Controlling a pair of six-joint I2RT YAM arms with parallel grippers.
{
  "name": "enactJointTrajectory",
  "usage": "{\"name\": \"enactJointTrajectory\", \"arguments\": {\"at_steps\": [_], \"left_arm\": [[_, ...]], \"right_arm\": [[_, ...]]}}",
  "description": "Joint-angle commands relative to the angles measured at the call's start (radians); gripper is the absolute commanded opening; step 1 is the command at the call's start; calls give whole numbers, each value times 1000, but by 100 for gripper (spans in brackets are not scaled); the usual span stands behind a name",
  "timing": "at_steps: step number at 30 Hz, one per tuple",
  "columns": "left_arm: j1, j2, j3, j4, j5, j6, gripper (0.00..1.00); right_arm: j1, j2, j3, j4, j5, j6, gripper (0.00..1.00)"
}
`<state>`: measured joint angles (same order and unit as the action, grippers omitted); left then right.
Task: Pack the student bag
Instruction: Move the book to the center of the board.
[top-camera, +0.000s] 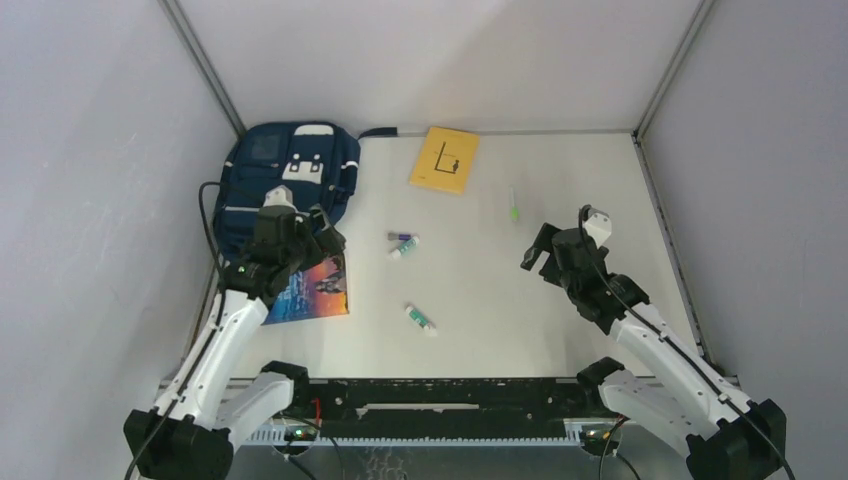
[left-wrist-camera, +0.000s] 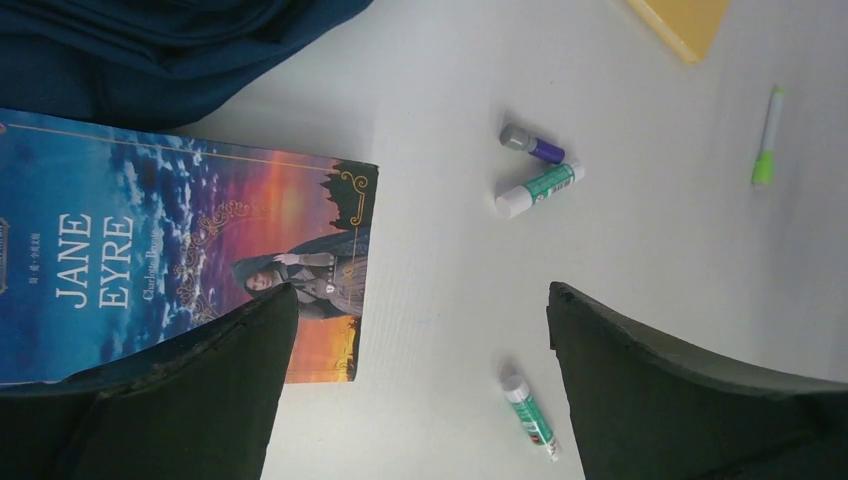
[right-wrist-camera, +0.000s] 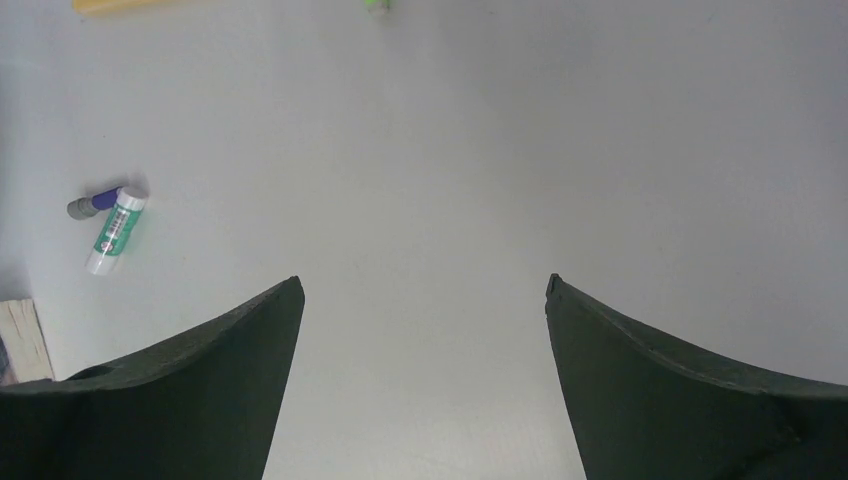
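The student bag (top-camera: 285, 170), navy with white front patches, lies at the far left of the table; its blue fabric shows in the left wrist view (left-wrist-camera: 170, 50). A Jane Eyre book (top-camera: 318, 290) lies flat just in front of it, and also shows in the left wrist view (left-wrist-camera: 150, 250). My left gripper (top-camera: 328, 240) is open and empty, above the book's right edge (left-wrist-camera: 420, 300). My right gripper (top-camera: 536, 256) is open and empty over bare table at the right (right-wrist-camera: 423, 285).
A yellow book (top-camera: 444, 160) lies at the back middle. A green pen (top-camera: 514, 205) lies right of it. A green glue stick (top-camera: 404, 248) touches a purple stick (top-camera: 398, 237) mid-table. Another glue stick (top-camera: 421, 319) lies nearer the front. Grey walls enclose the table.
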<state>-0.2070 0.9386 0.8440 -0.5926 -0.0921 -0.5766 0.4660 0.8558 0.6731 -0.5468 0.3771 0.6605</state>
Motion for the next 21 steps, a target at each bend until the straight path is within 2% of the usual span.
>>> {"name": "enactJointTrajectory", "arguments": {"at_steps": [1,14,21], "left_arm": [[7,-50,1,40,-46,-8,99],[7,-18,-1,24,-43,19,98],[9,62,10,-43,-120,-20,98]], "right_arm": [[-6,8,7,25,7,15,100],[-6,14,8,15,6,14,100],[-6,-7,-9,15,-11,17,100]]}}
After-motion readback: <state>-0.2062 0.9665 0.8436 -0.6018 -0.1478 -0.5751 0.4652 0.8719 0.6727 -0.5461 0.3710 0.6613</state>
